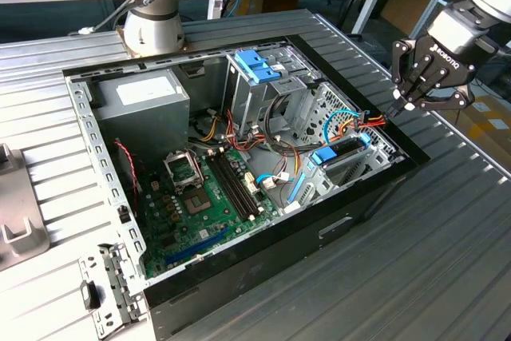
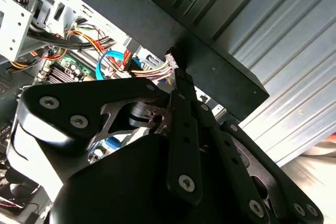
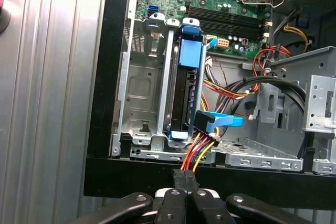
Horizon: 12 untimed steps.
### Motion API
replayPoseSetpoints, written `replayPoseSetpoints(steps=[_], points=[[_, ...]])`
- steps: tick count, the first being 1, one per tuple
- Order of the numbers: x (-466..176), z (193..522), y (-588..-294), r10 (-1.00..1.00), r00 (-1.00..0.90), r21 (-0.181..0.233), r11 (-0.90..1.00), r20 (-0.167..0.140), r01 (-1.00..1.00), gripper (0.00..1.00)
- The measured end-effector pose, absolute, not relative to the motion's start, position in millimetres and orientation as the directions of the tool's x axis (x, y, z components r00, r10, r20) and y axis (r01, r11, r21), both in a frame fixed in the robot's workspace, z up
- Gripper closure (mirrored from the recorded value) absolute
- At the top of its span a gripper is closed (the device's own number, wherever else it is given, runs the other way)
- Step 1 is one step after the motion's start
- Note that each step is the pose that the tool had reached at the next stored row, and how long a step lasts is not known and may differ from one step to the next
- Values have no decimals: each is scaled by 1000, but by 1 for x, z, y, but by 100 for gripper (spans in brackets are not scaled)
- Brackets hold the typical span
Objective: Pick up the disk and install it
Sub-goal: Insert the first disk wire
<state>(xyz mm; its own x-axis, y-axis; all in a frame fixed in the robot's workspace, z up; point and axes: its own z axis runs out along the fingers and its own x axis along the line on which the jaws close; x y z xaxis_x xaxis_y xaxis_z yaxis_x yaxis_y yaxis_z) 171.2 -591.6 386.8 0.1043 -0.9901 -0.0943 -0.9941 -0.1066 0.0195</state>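
We take the open computer case [image 1: 239,221] as our landmark. The gripper [image 1: 403,101] hangs just outside the case's black rim, at the corner nearest the drive cage, on the exterior view's right. Its fingers [image 3: 185,182] are pressed together with wires between them (both wrist views agree on this). The fingertips hold the end of the bundle of red, yellow and orange wires [image 3: 197,150] coming off the cage. The disk [image 3: 184,93] sits inside the case, slotted on edge in the metal drive cage [image 3: 142,87], with its blue rail [image 3: 190,51] on top and cables unplugged beside it. The motherboard [image 1: 211,193] lies deeper inside the case.
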Motion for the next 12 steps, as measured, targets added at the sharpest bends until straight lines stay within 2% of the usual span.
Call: replayPoseSetpoints(steps=[12], points=[[171,387,-592,-986,137,20,-140,-93,-990,90]])
